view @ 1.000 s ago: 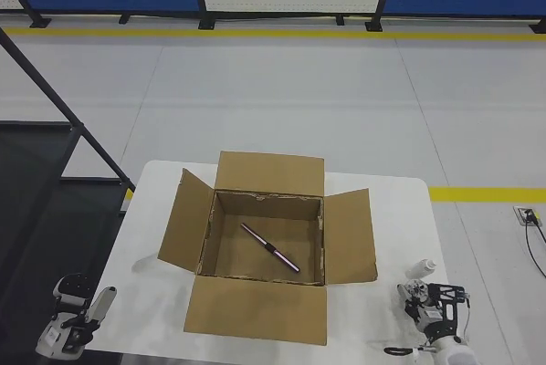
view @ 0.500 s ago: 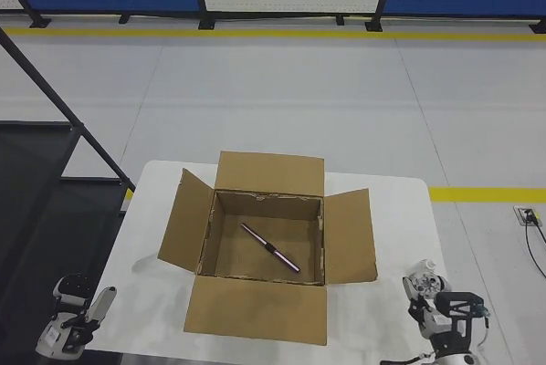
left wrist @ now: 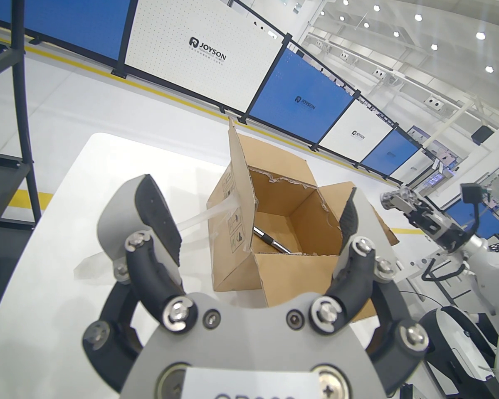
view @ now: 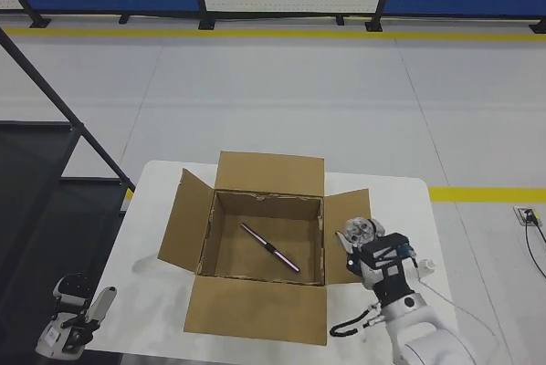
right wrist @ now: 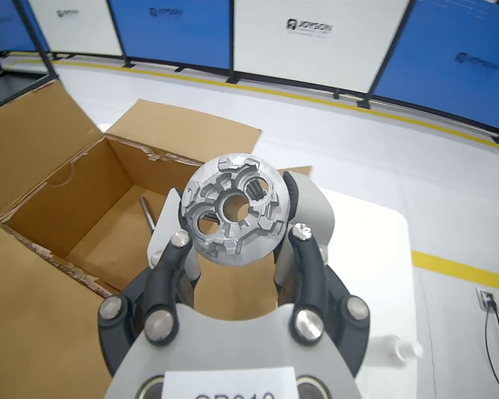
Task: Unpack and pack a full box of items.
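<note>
We see our right gripper (view: 362,239) clamped on a grey metal disc (right wrist: 235,220) at the box's (view: 259,310) 3 o'clock, over its side flap. Our left gripper (left wrist: 249,205) sits with fingers spread at the box's 8 o'clock. A thin rod (view: 269,246) lies inside the box.

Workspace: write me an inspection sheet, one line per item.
Surface: white table, mostly bare around the box.
Job's things: open box mid-table with a rod lying inside; metal disc held above the box's right flap; bottle on the table by the right arm.
Clutter: tape strip hanging off a box flap.
Grippers: right hand shut on the disc; left hand open, empty, off the table's left edge.
Cables: arm cable looped under the right arm; floor cable from a socket.
Surroundings: black rack, yellow line, panels.
</note>
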Action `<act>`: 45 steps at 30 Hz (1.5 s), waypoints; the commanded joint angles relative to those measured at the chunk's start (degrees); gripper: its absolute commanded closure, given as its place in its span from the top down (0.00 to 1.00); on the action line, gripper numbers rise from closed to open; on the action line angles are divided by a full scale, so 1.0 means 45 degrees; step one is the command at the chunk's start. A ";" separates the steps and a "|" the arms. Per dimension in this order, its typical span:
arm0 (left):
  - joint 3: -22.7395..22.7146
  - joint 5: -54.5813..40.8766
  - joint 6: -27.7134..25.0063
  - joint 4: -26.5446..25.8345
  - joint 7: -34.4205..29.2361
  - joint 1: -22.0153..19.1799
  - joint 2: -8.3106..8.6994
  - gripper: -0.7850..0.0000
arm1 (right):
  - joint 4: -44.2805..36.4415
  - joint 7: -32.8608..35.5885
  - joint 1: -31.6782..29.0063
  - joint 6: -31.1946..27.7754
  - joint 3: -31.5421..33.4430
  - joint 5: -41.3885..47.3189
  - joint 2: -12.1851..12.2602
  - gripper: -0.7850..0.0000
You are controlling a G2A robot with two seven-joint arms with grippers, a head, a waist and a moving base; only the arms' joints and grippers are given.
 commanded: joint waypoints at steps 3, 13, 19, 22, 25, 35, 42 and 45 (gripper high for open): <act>0.0000 0.0000 0.0000 0.0000 0.0000 0.0000 0.0000 1.00 | 0.2630 0.1529 0.3362 -0.0455 -0.1767 0.0656 -0.0306 0.00; 0.0000 0.0000 0.0000 0.0000 0.0000 0.0000 0.0000 1.00 | 1.0148 0.2910 0.9308 -0.0479 -0.5385 0.3400 -0.1655 0.00; 0.0000 0.0000 0.0000 0.0000 0.0000 0.0000 0.0000 1.00 | 1.3471 0.2390 1.0612 -0.1088 -0.6198 0.4759 -0.2264 0.00; 0.0000 0.0000 0.0000 0.0000 0.0000 0.0000 0.0000 1.00 | 1.4510 0.2119 1.0925 -0.1386 -0.6395 0.5045 -0.2453 0.00; 0.0000 0.0000 0.0000 0.0000 0.0000 0.0000 0.0000 1.00 | 1.5123 0.2031 1.1045 -0.1583 -0.6559 0.5120 -0.2582 0.00; 0.0000 0.0000 0.0000 0.0000 0.0000 0.0000 0.0000 1.00 | 1.6078 0.2550 1.1321 -0.1670 -0.7070 0.4892 -0.2943 0.00; 0.0000 0.0000 0.0000 0.0000 0.0000 0.0000 0.0000 1.00 | 1.6606 0.2407 1.1544 -0.1951 -0.7165 0.4860 -0.3127 0.38; 0.0000 0.0000 0.0000 0.0000 0.0000 0.0000 0.0000 1.00 | 1.6736 0.2380 1.1600 -0.2025 -0.7173 0.4814 -0.3180 0.41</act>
